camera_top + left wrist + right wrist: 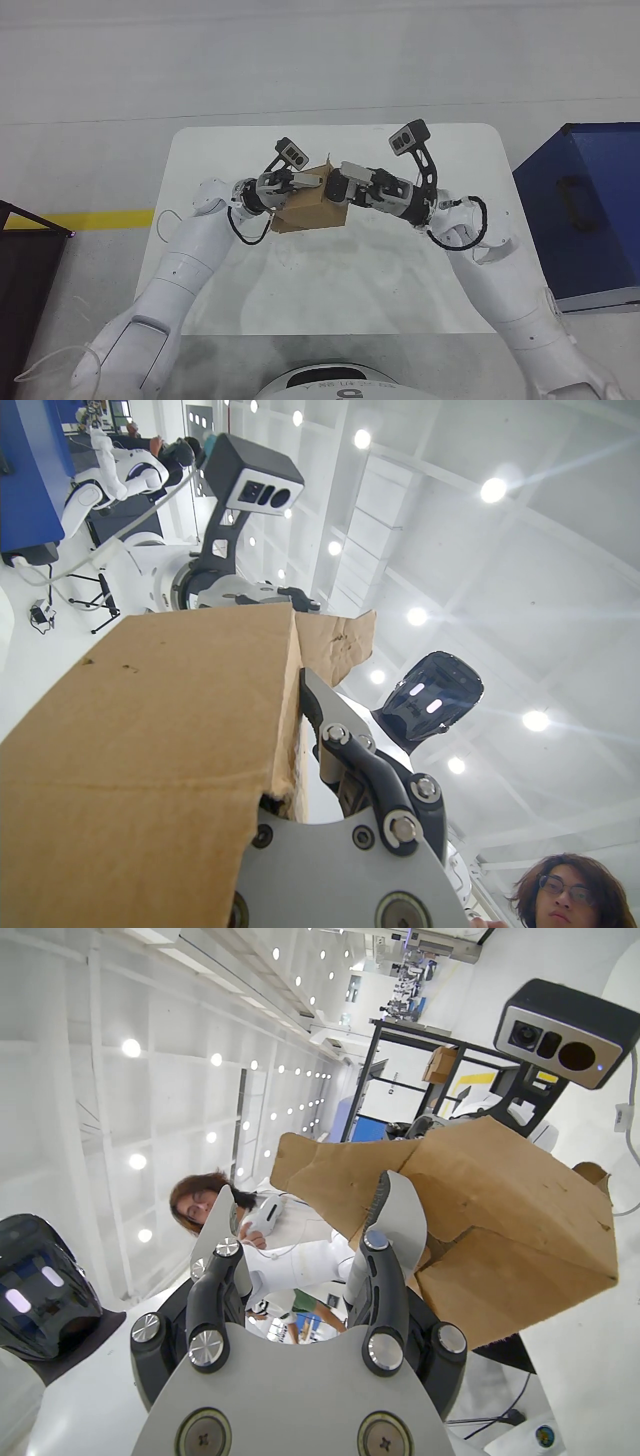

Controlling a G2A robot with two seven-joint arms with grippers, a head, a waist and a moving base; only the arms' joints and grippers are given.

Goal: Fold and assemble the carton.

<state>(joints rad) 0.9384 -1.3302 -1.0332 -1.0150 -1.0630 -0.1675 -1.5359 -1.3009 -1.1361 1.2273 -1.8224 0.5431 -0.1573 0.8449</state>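
Note:
A brown cardboard carton (308,208) is held up over the middle of the white table, partly folded, with a creased flap (340,640) sticking out at one end. My left gripper (300,182) is at the carton's far left corner. In the left wrist view one of its fingers (314,700) presses on the carton's side wall (150,720), and the other finger is hidden behind the cardboard. My right gripper (305,1213) stands open at the carton's right end. One of its fingertips (395,1208) rests against a flap (340,1168), with nothing between the two.
The white table (400,280) has bare surface in front of and beside the carton. A blue bin (590,210) stands off the table's right side. A dark frame (25,260) sits on the floor at the left.

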